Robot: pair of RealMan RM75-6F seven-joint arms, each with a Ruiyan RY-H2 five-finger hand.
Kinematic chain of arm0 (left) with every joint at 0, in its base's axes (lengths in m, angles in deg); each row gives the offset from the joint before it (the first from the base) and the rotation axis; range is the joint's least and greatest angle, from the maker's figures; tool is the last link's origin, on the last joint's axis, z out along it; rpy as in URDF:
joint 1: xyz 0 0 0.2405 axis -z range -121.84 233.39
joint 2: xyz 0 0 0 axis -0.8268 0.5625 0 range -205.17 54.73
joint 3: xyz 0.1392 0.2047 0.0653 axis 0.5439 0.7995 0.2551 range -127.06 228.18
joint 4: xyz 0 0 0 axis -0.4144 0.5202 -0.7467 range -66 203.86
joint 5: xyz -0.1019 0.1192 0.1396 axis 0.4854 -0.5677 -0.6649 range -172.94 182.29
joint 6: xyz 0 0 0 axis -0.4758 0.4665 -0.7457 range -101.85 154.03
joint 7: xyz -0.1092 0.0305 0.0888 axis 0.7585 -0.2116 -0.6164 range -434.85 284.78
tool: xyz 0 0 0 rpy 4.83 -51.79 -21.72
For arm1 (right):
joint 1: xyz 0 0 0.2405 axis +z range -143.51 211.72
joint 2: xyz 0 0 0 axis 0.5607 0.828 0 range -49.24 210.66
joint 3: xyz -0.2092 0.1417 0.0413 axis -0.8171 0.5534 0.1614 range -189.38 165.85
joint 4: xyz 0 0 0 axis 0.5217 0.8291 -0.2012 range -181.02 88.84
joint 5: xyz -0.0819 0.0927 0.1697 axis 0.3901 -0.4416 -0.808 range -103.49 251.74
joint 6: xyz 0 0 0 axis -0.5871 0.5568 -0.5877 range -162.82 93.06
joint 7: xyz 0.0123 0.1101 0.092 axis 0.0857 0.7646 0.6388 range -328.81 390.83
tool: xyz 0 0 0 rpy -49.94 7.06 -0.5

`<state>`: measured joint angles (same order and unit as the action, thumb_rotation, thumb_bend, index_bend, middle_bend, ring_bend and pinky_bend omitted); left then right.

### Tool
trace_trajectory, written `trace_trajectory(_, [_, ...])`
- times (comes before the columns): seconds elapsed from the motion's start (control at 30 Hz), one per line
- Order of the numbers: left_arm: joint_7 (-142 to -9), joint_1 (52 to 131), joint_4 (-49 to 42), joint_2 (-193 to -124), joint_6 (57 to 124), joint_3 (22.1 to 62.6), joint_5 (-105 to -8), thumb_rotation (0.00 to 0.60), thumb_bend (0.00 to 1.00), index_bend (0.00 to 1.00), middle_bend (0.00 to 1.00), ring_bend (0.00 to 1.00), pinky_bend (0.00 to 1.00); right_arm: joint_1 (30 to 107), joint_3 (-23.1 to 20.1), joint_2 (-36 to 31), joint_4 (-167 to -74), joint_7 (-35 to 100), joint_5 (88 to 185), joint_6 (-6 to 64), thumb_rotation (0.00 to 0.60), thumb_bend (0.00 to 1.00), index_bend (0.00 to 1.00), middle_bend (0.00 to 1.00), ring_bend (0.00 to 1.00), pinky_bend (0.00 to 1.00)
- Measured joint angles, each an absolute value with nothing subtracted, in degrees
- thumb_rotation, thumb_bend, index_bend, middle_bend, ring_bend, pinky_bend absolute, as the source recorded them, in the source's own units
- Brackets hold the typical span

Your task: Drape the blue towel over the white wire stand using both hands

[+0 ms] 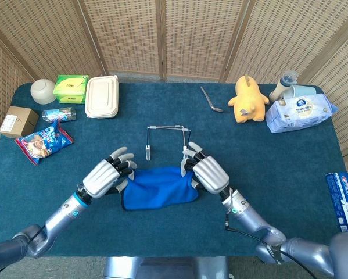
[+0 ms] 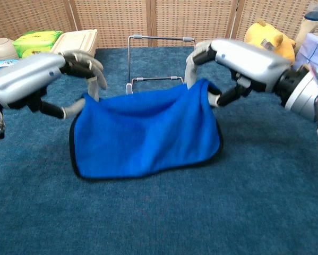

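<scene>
My left hand [image 2: 39, 79] and right hand [image 2: 238, 58] grip the blue towel [image 2: 145, 130] corners; white wire stand [image 2: 160, 58] at 12 o'clock, just beyond.

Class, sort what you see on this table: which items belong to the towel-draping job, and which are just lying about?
Part of the job:
blue towel, held up by its top corners
white wire stand, behind the towel
left hand
right hand

Lying about:
yellow plush toy
spoon
wet-wipes pack
lidded food box
green packet
bowl
snack bag
cardboard box

Bright even light, soft shadows; chest view motion-blurred.
</scene>
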<state>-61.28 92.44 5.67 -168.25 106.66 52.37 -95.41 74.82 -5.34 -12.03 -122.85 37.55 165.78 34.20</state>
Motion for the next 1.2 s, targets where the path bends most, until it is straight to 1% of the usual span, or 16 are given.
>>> trace_trajectory(0.2, [-61.4,93.4,-0.8,-163.5,107.2,49.2,-94.2,0.6,0.61,0.77,0.38,0.21,0.1,75.6,-1.7,-6.5,-130.6,35.1,163.0,33.1,0.6,0.45,0.95,0.44,0.21,0.08])
trace_trajectory(0.33, [-60.4,94.3,-5.0,-160.4,107.0,46.1,-92.0,0.6,0.61,0.77,0.38,0.22,0.1,76.3,1.0,-2.6,-135.3,33.4,160.1,31.3,0.6,0.46,0.95,0.44,0.21,0.08])
trace_trajectory(0.53, [-59.3,95.7,-7.9,-157.4,106.1,42.1,-89.2,0.6,0.61,0.77,0.38,0.21,0.1,77.5,4.1,0.9,-138.9,31.7,156.5,29.2,0.6,0.45,0.95,0.44,0.21,0.08])
trace_trajectory(0.63, [-58.8,96.7,-8.8,-156.0,105.1,39.5,-87.2,0.6,0.61,0.77,0.38,0.21,0.1,78.2,6.1,1.8,-139.6,31.6,154.3,28.2,0.6,0.45,0.95,0.44,0.21,0.08])
trace_trajectory(0.87, [-57.9,98.6,-8.8,-155.4,102.9,36.2,-83.9,0.6,0.61,0.77,0.38,0.21,0.1,80.8,9.3,3.2,-139.5,31.2,149.7,25.3,0.6,0.45,0.95,0.44,0.21,0.08])
trace_trajectory(1.2, [-57.1,101.3,-4.7,-157.4,100.3,34.2,-81.7,0.6,0.61,0.77,0.38,0.21,0.1,84.2,11.2,3.0,-134.3,31.6,145.9,21.5,0.6,0.46,0.95,0.44,0.21,0.08])
